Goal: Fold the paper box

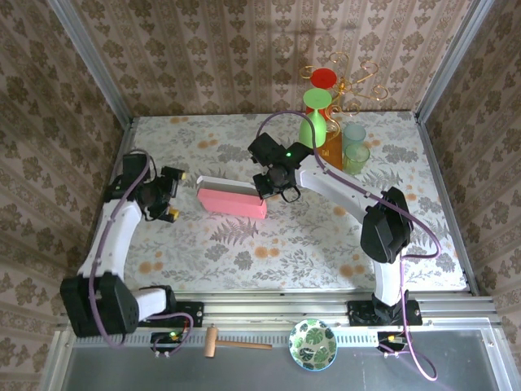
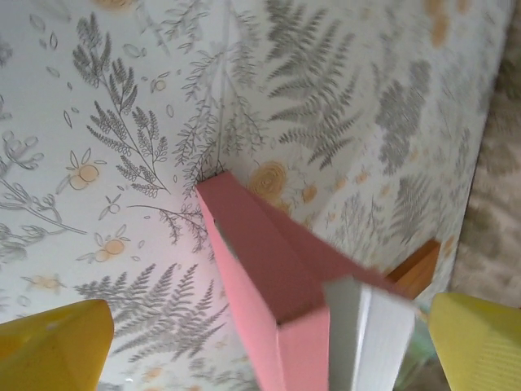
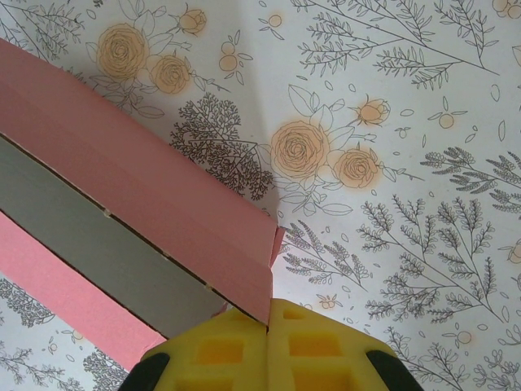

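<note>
On the rail below the near edge of the worktop [image 1: 244, 265], a wooden mallet [image 1: 232, 343] and a patterned bowl [image 1: 313, 344] are seen well apart from the work, and no trouble is expected from them. Further in, left of the worktop's centre and about midway between its near and far edges, the paper box [image 1: 232, 201] is found lying as a shallow pink shape, with a pale inner face shown between its pink panels. The left gripper [image 1: 172, 195] is held just beside the box's left end with its jaws spread wide, the yellow pads [image 2: 53, 346] standing to either side of that end, so nothing is gripped there. At the right end the right gripper [image 1: 270, 189] is seen with its jaws pressed together at a panel's corner; whether a sliver of card is nipped cannot be told. With one end unsupported, it is judged that a flap could spring open, or the light box could be slid or swung across the cloth if pushed from the right alone. A crease could also be crushed should the wide jaws be closed off-line. Toward the far right corner, the green goblet [image 1: 313, 122], the cups [image 1: 355, 148] and the orange-brown block [image 1: 332, 155] could be toppled by a careless sweep of the right arm.
</note>
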### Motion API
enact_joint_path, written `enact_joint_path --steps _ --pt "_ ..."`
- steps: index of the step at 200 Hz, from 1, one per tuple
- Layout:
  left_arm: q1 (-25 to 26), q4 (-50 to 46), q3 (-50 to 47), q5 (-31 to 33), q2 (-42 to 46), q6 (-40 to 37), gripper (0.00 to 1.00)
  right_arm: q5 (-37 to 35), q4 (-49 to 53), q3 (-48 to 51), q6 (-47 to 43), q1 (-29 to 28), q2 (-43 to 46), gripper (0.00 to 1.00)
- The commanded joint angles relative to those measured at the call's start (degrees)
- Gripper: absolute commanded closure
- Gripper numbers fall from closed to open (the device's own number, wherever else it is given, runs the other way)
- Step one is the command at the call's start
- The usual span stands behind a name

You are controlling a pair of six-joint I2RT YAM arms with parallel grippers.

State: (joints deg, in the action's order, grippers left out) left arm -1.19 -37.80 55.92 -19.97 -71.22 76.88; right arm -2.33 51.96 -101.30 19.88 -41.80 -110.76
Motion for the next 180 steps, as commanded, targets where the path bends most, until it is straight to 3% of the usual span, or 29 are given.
enact_joint_path --steps 1,40,140,165,180 --pt "-2.06 1.03 2.91 -6.41 -5.85 12.29 0.0 0.48 1.59 0.08 -0.85 -0.3 -0.07 1.0" --pt "-1.92 -4.3 11.78 -10.62 -14.94 12.22 0.0 -0.04 1.99 0.13 -1.27 -0.3 -0.11 1.0" --pt "4.09 0.19 9.27 -15.47 -19.22 13.18 0.0 0.04 1.74 -0.1 -1.17 -0.3 -0.6 1.0" --pt "4.85 2.9 7.64 -16.07 -19.89 13.67 0.06 -0.05 1.72 0.13 -1.22 -0.23 -0.6 1.0" --pt "5.08 4.44 6.0 -15.65 -19.26 14.34 0.15 -0.05 1.61 -0.01 -1.12 -0.3 -0.55 1.0"
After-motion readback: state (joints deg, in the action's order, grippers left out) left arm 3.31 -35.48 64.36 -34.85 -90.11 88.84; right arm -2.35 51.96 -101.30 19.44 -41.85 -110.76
